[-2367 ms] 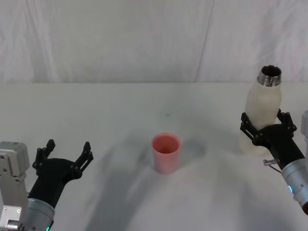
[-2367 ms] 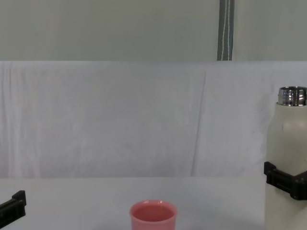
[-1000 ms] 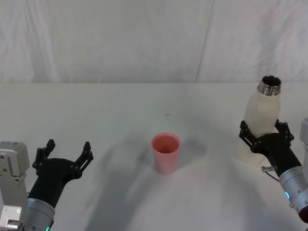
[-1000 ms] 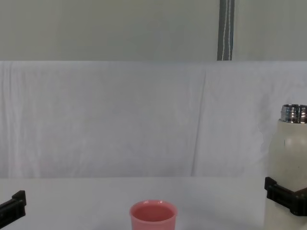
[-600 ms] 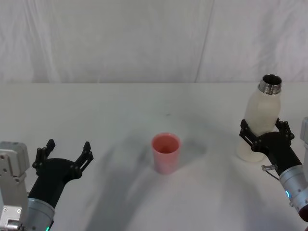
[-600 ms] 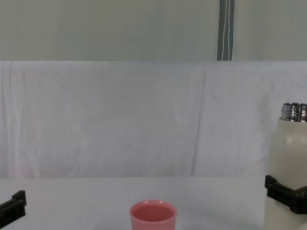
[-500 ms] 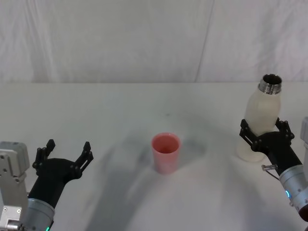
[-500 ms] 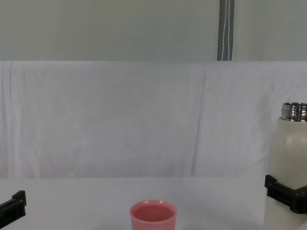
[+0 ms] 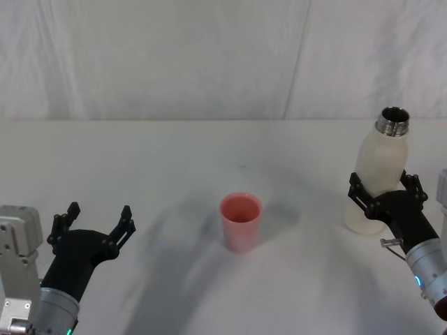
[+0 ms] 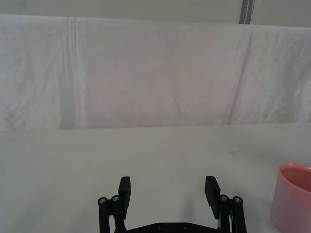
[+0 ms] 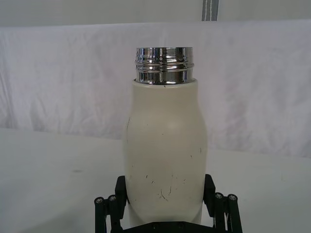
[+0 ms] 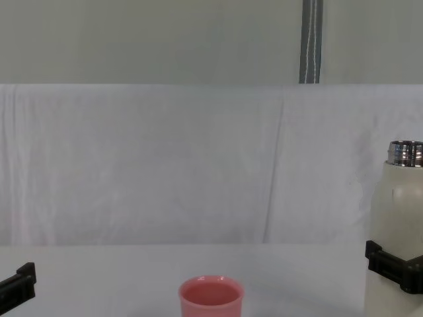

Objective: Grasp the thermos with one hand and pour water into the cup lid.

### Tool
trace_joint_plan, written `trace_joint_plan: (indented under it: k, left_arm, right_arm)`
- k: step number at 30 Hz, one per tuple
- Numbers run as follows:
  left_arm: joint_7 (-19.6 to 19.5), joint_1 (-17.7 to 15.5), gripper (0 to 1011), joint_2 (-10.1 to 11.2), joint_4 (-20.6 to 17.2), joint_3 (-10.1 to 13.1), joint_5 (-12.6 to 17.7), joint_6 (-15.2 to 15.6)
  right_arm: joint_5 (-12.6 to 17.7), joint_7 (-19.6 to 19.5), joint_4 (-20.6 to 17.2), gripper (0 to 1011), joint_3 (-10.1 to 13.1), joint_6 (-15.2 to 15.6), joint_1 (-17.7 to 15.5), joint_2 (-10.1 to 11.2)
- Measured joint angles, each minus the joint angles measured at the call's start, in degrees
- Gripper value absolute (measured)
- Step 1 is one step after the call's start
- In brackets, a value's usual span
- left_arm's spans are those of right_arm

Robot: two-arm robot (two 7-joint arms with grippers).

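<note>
**Thermos upright in the right hand, cup lid off toward the middle**

White cloth hangs behind a pale tabletop [image 9: 174, 160] that carries two things. Take the cup lid [image 9: 241, 222] as the landmark: it stands upright at the middle of the tabletop with its mouth up. The thermos [image 9: 378, 173] stands well apart from it on the robot's right and slightly farther back, with bare surface between the two. Its long axis is vertical, its steel neck open at the top and no cap on it. Whether its base rests on the tabletop or hangs just above cannot be told.

The right hand [image 9: 385, 192] reaches forward from the near right edge, and its black jaws are pressed against either side of the thermos's lower body; the right wrist view shows a jaw on each flank of the bottle. The left hand [image 9: 94, 220] sits well apart from the cup lid on the robot's left, nearer the robot, its fingers spread wide around nothing.

My judgement: the pour turns on carrying the thermos sideways toward the cup lid and tipping its neck over the pink rim. Nothing stands in that path. The lid is small and light, so a stream started too early or off-centre would miss.
</note>
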Motion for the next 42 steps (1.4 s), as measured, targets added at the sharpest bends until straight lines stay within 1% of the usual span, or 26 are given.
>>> trace_joint_plan:
  k: [7, 9, 10, 27, 42]
  left_arm:
    - [0.0, 0.0, 1001, 0.0, 0.0, 0.0, 0.0, 0.0]
    - [0.0, 0.0, 1001, 0.0, 0.0, 0.0, 0.0, 0.0]
    - [0.0, 0.0, 1001, 0.0, 0.0, 0.0, 0.0, 0.0]
    - [0.0, 0.0, 1001, 0.0, 0.0, 0.0, 0.0, 0.0]
    - [0.0, 0.0, 1001, 0.0, 0.0, 0.0, 0.0, 0.0]
  right_arm:
    - [0.0, 0.0, 0.0, 952, 0.0, 0.0, 0.0, 0.0]
    - [0.0, 0.0, 0.0, 972, 0.0, 0.0, 0.0, 0.0]
    - [0.0, 0.0, 0.0, 1003, 0.0, 0.0, 0.0, 0.0]
    - [-0.1, 0.0, 0.0, 1001, 0.0, 0.1, 0.0, 0.0]
    - [-0.2, -0.2, -1.1, 1001, 0.2, 0.2, -0.6, 0.1]
